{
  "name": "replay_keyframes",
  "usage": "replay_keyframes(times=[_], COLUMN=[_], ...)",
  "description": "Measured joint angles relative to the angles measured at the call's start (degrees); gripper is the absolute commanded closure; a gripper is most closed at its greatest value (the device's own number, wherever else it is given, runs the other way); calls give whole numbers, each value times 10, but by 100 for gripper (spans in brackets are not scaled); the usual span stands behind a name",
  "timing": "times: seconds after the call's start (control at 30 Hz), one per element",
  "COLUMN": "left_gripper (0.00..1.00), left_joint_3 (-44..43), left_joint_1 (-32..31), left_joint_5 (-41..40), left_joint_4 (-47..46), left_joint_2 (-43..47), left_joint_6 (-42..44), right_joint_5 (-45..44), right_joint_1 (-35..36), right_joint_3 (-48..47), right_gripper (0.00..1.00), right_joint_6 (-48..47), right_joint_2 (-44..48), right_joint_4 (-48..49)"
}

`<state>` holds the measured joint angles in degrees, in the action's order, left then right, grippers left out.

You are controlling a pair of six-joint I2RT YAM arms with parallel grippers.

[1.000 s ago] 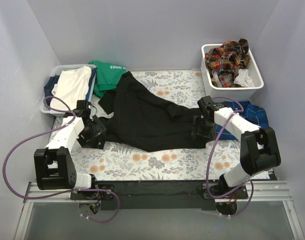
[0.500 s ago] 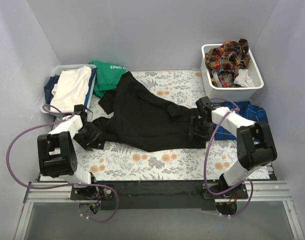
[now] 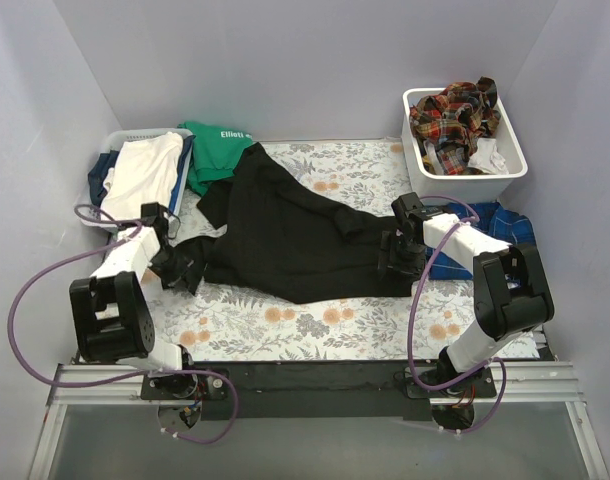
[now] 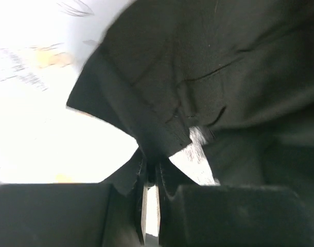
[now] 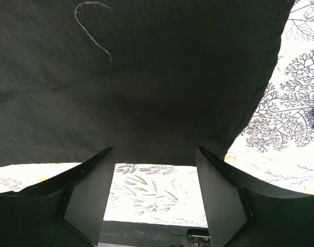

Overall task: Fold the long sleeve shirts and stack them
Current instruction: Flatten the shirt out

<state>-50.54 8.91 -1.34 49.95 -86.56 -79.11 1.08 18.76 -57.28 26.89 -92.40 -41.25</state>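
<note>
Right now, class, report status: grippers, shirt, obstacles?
Left gripper shut on black shirt. Right gripper open at its edge. Shirt unfolded. Green top beside its far end.

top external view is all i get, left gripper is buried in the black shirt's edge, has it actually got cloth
observer: yes. The left wrist view shows the left gripper shut, with a pinch of the black shirt edge caught in it.
operator: and the right one, gripping too
observer: no. The right wrist view shows the right gripper open. The shirt's hem lies at its fingertips, unclamped, and the floral table cover shows through the gap.
</note>
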Motion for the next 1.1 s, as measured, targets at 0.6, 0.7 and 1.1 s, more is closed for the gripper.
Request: replay_keyframes(times=[0.6,0.7,1.1], left_gripper=[100,100,98], left_joint_3=[-351,-386,-469], left_joint_1=[1,-9,-65], left_joint_5=[-62,-45,-64], left_joint_4=[78,80,10], left_joint_2=[147,137,234], left_joint_6=[-7,14,63], right_joint_5=[-28,-28,-25], right_joint_1=[0,0,0], right_joint_3=[-10,-10,-35], right_gripper=[29,29,30], right_joint_6=[-8,-7,-41], right_joint_2=[0,0,-41], right_joint_4=[-13,-13,-17])
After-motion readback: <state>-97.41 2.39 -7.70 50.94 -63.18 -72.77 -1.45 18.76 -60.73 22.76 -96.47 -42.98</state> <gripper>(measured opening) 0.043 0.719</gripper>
